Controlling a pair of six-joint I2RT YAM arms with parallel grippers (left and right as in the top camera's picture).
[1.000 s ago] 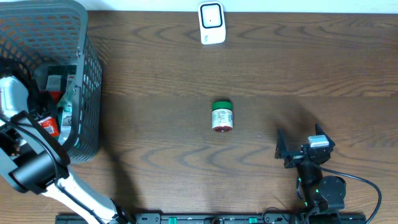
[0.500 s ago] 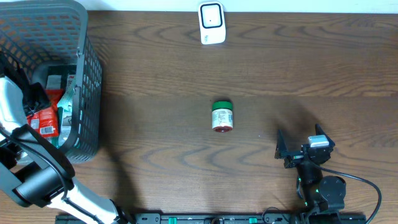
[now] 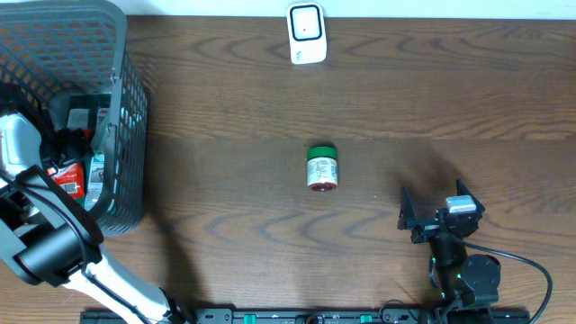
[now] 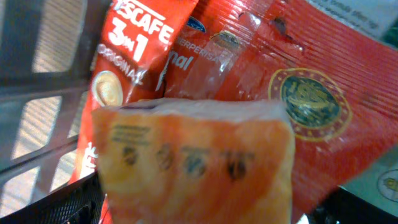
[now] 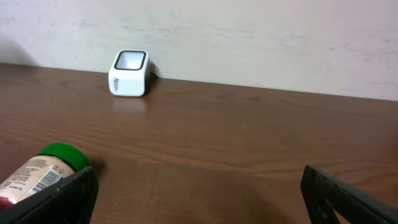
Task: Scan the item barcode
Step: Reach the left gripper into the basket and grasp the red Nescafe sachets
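A white barcode scanner (image 3: 306, 34) stands at the table's far edge and shows in the right wrist view as the scanner (image 5: 129, 73). A small jar (image 3: 321, 168) with a green lid lies on its side at mid-table; the jar (image 5: 43, 171) is just left of my right gripper (image 5: 205, 199), which is open and empty. My left gripper (image 3: 65, 151) reaches down into the grey basket (image 3: 126, 108). In the left wrist view an orange packet (image 4: 199, 168) fills the space between the wide-apart jaws of the left gripper (image 4: 205, 214), lying over red coffee sachets (image 4: 134, 43).
The basket holds several packets, among them a large red pouch (image 4: 323, 106). My right gripper (image 3: 434, 209) rests near the front right of the table, its arm base behind it. Dark wood tabletop (image 3: 225, 117) lies between basket, jar and scanner.
My left gripper has opened wide inside the basket and its wrist has shifted a little over the packets. The jar, scanner and right arm have not moved.
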